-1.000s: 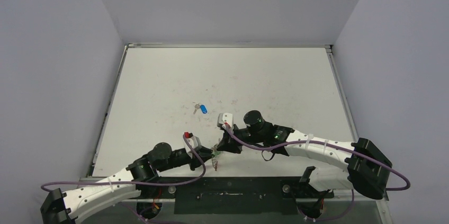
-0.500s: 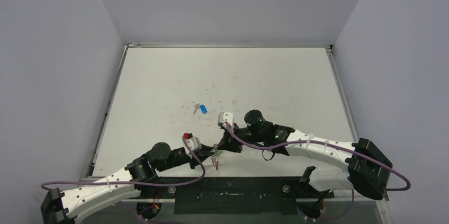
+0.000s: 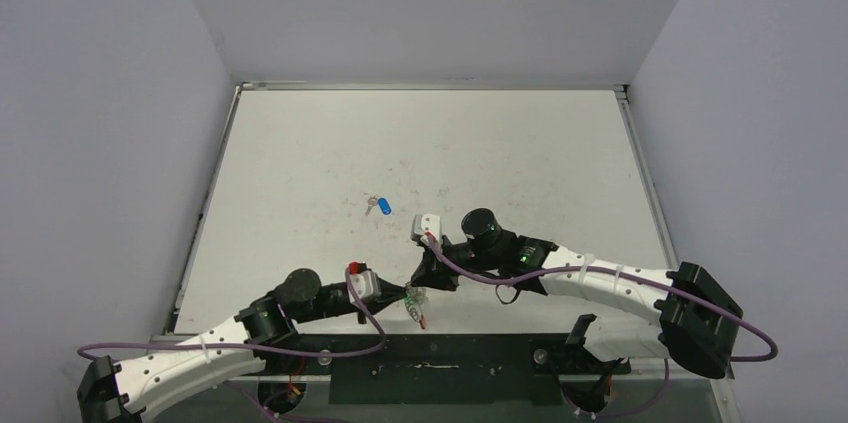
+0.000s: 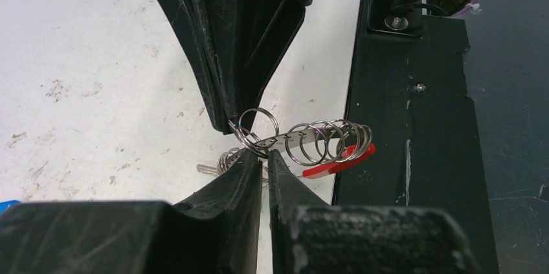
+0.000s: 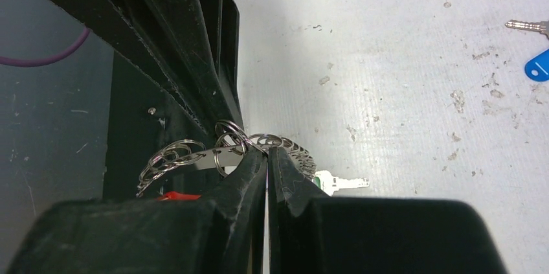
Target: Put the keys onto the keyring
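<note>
Silvery wire catches the eye from above: the keyring (image 3: pixel 413 305) hangs between the two arms at the near edge of the white tabletop (image 3: pixel 450 143). Its red sleeve (image 3: pixel 421 321) dips toward the black plate (image 3: pixel 430 368) where the arms are bolted. The left claw (image 3: pixel 398 293) meets it from the left and the right claw (image 3: pixel 421 286) from the right, their tips almost touching over the ring. Well apart, farther up the tabletop, the blue key (image 3: pixel 384 206) lies flat by itself, its silver blade pointing toward the near edge, slightly left.

From the left wrist, the left claw (image 4: pixel 264 156) has its fingers set nearly together, with only a thin slit between them. A strand of the keyring (image 4: pixel 324 143) runs into that slit, so the claw is pinching the ring. The coils fan out to the right over the edge of the black plate (image 4: pixel 414 125), with the red sleeve (image 4: pixel 336 161) at their lower side. The right claw (image 4: pixel 236 128) reaches down from the top, its tip at the leftmost loop.

From the right wrist, the right claw (image 5: pixel 265 152) is pressed together, with the coils of the keyring (image 5: pixel 226 144) bunched at its tip and nipped there, as far as I can see. Just past its right finger shows the green key (image 5: pixel 333 182): a sliver of green head and a silver blade pointing right, close against the coils. Whether it is threaded on I cannot tell. The blue key (image 5: pixel 537 65) sits at the far right edge, on the tabletop.
</note>
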Robot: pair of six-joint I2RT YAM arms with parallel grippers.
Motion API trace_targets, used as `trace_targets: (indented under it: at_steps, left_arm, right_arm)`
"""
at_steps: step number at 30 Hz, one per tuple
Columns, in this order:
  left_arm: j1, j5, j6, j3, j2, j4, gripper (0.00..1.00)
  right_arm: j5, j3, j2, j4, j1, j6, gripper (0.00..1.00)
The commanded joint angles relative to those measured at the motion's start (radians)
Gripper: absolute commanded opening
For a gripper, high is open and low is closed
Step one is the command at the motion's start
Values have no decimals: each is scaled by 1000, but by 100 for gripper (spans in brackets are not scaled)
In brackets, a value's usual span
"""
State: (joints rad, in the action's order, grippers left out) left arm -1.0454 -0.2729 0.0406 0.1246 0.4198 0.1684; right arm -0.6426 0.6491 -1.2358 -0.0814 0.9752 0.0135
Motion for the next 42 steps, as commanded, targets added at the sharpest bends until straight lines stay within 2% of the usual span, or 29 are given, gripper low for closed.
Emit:
trace_targets:
  at_steps: [1,11,15,19,24,28,32,36,42]
  left_arm:
    - [-10,-102,23,61,-21,113,8]
    - [-10,-55,35,52,-118,77,10]
    - [-11,-41,34,49,-165,44,3]
    - [-11,-43,37,49,-193,20,2]
    - [-11,37,42,65,-197,-39,9]
    - [-11,127,59,90,-189,-96,11]
    - [-11,157,93,110,-179,-96,11]
    - [-11,182,102,125,-174,-119,11]
    - [-11,225,89,125,-178,-154,11]
  right_arm:
    - [5,6,32,-61,-5,16,0]
    - [-1,-26,90,-87,-6,36,0]
    - [4,-48,120,-115,-7,42,0]
    - [10,-72,152,-150,-9,46,0]
    - [25,-103,195,-203,-10,60,0]
    - [7,-100,213,-196,-10,123,0]
    - [57,-33,216,-48,-10,207,0]
    - [200,54,227,144,-10,331,0]
    - [376,135,240,276,-10,485,0]
